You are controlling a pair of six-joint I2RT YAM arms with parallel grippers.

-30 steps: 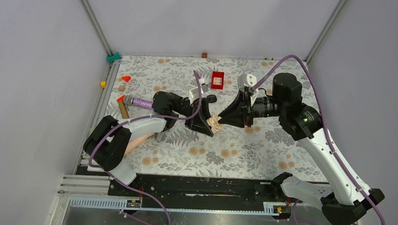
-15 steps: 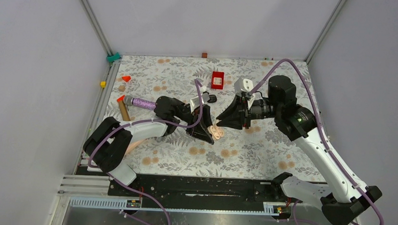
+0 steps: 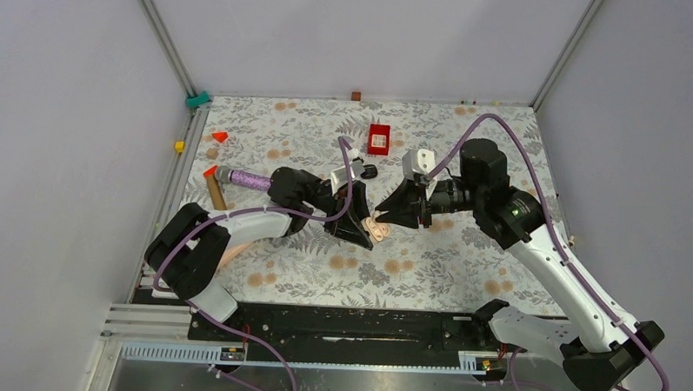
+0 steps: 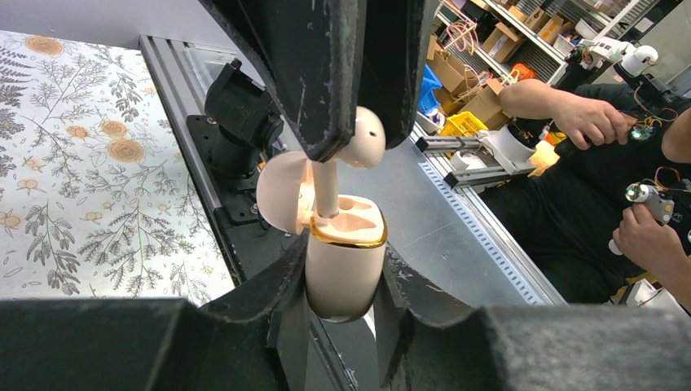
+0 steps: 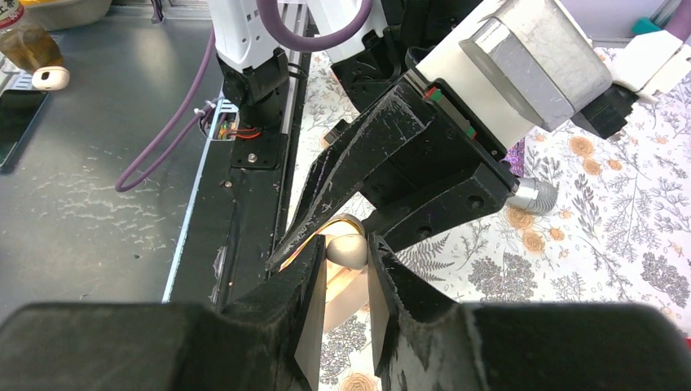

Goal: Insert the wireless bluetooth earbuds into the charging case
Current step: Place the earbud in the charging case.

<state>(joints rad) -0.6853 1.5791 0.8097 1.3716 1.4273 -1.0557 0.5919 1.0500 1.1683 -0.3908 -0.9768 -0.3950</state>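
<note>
The charging case (image 4: 346, 269) is pale beige with a gold rim, and its lid hangs open. My left gripper (image 4: 346, 281) is shut on its lower body and holds it off the table; the top view shows the charging case (image 3: 377, 231) mid-table. A beige earbud (image 4: 359, 140) stands over the case with its stem down in one socket. My right gripper (image 5: 345, 254) is shut on the head of that earbud (image 5: 349, 248). From above, the right gripper (image 3: 389, 218) meets the left gripper (image 3: 362, 226) tip to tip. The other socket looks empty.
A red box (image 3: 379, 138) lies at the back centre, with a small black object (image 3: 370, 171) nearer. At the left lie a purple cylinder (image 3: 243, 178), a brown block (image 3: 214, 189) and red wedges (image 3: 219, 136). People sit beyond the table's near edge.
The left gripper carried the case slightly toward the near edge, then held still. The right arm lowered its tip onto the case with the earbud.
</note>
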